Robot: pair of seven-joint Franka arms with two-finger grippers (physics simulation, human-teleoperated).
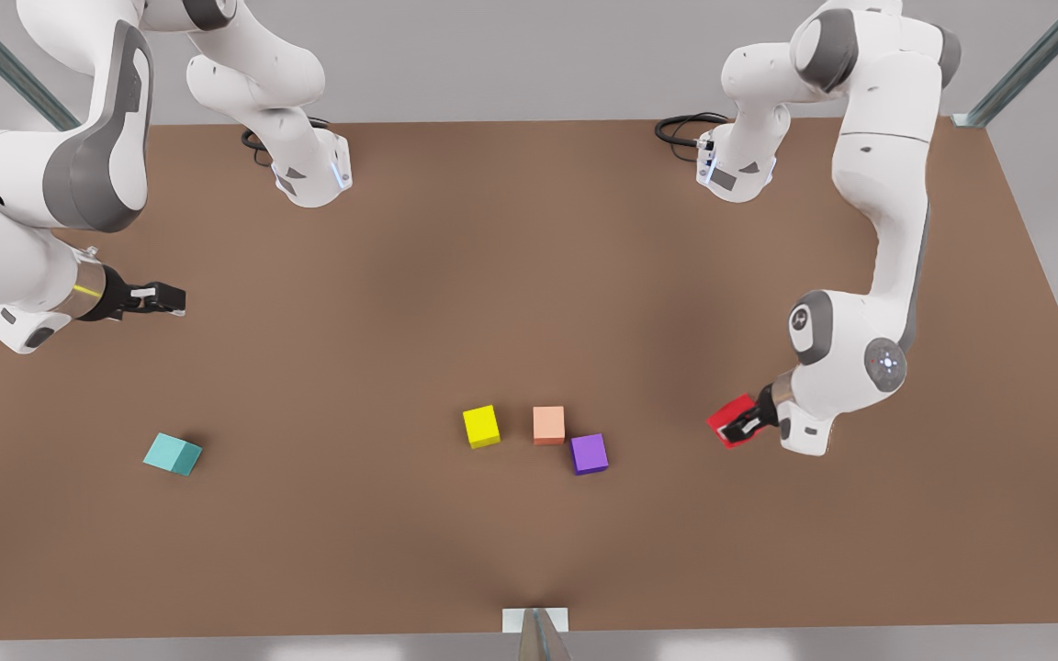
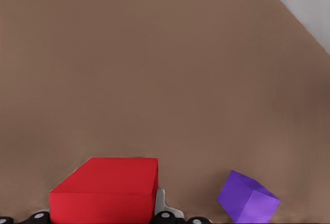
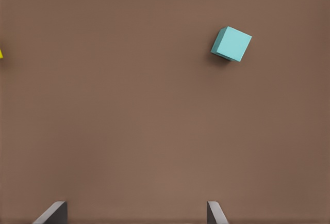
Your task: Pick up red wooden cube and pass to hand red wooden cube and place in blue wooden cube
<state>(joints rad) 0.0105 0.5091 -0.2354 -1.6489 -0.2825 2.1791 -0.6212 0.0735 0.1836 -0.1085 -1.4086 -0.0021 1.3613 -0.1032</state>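
The small bright red wooden cube is gripped between the two fingers of the left hand, at the front view's right side, tilted and just above the brown surface or nearly on it; I cannot tell if it touches. In the left wrist view the red wooden cube sits between the black fingers, and one white fingertip pad presses on its side. The small purple cube lies near it on the surface, toward the middle, and it shows also in the left wrist view. Just beside the purple cube stands the small salmon-orange cube; their corners are almost touching. The small yellow cube stands a little apart from the orange one. These three cubes lie between the red cube and the small teal blue wooden cube, which rests alone, well apart, at the front view's left side. The right hand hangs above the surface at the front view's left, farther from the camera than the teal cube, and its fingers are spread open with nothing between them. The right wrist view looks down at the teal cube, with bare surface around it.
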